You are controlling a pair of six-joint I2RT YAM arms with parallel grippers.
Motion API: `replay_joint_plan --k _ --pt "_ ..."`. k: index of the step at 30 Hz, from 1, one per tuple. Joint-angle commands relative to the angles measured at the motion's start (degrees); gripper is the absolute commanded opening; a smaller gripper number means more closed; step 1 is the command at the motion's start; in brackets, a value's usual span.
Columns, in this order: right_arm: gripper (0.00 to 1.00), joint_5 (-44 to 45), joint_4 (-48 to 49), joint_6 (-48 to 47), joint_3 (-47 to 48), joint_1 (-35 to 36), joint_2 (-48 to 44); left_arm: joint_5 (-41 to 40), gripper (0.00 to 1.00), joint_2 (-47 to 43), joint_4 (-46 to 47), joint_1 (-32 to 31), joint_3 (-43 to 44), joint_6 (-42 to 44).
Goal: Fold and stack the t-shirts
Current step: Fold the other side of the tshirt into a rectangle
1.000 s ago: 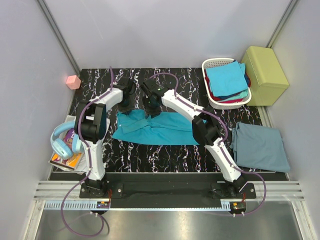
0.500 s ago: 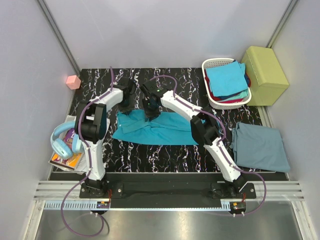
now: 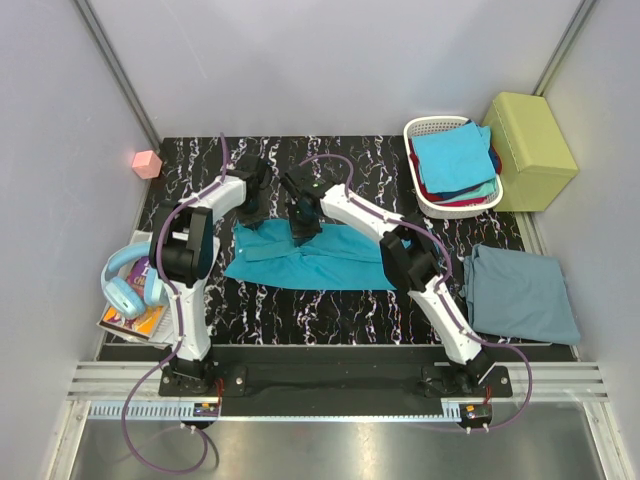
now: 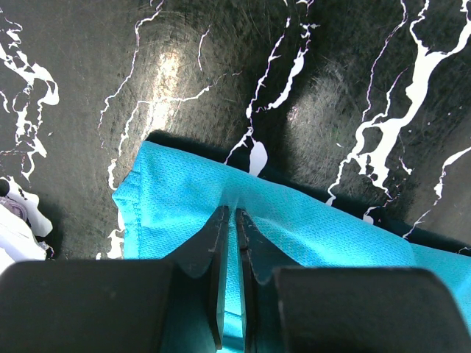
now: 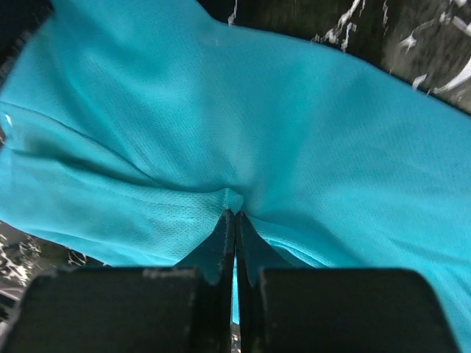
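Right tool (image 5: 235, 219) is pressed together, pinching a ridge of the teal t-shirt (image 5: 294, 132) spread beneath it. The left tool (image 4: 229, 220) alongside pinches that shirt's edge. Well off to their right, the white basket (image 3: 432, 123) holds folded shirts (image 3: 455, 155), a bright blue one on top.

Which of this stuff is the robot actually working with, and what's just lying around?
Job: teal t-shirt, pinched by left gripper and right gripper; folded grey-blue t-shirt; piled t-shirts in white basket.
Lying about: blue headphones, pink cube, yellow-green box.
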Motion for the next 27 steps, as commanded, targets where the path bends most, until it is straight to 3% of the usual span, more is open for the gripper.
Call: replay_joint_plan --k 1,9,27 --pt "0.0 2.87 0.59 -1.09 -2.76 2.17 -8.28 0.96 0.12 1.13 -0.58 -0.65 -0.54 -0.04" --pt "0.0 3.93 2.88 -0.21 -9.97 3.58 -14.61 0.87 0.12 1.65 -0.75 -0.74 0.17 -0.13" --pt "0.0 2.26 6.74 1.81 -21.39 7.97 -19.8 0.69 0.12 1.65 -1.02 -0.74 0.17 -0.31"
